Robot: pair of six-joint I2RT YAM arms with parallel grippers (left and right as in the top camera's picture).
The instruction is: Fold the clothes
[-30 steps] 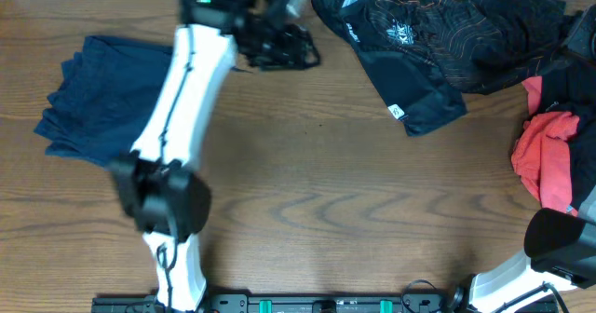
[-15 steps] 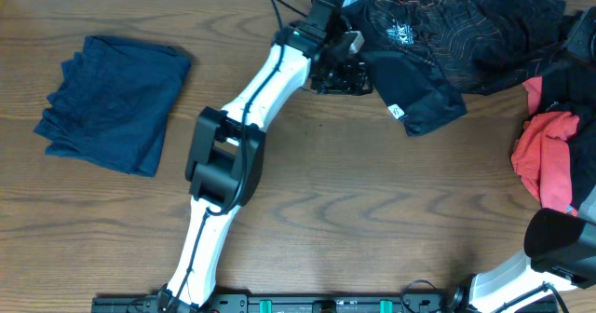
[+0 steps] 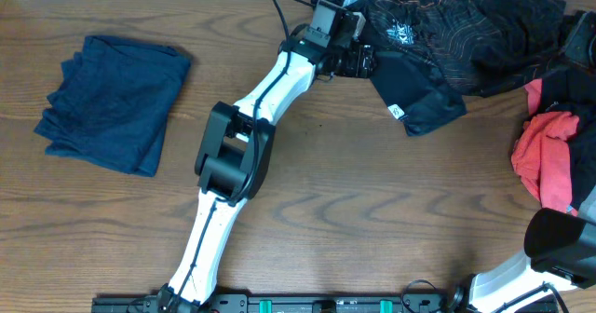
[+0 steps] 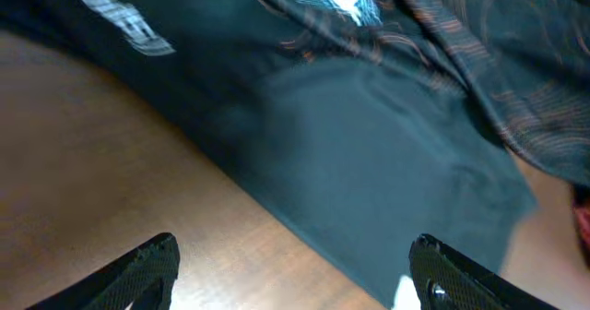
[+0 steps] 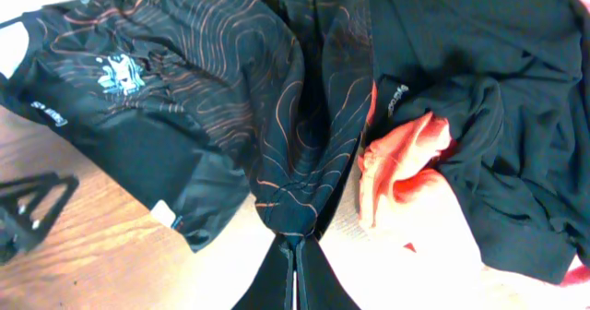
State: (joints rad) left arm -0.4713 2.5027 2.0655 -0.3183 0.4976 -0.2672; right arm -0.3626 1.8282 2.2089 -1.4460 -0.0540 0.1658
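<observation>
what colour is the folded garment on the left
The folded garment is plain navy, clearest in the overhead view.

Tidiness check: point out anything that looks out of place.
The plain navy garment lies folded at left. The black jersey with orange contour lines, another black garment and the crumpled coral-red piece sprawl in an overlapping heap at right, unfolded.

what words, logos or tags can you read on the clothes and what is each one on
None of it reads clearly.
On the black jersey with thin orange contour lines, a pale blue logo: too blurred.
Along that jersey's edge, white lettering: too small.
On its plain dark panel, a small white tag: mark unreadable.
On the black garment beside the coral-red piece, white print: too small.
</observation>
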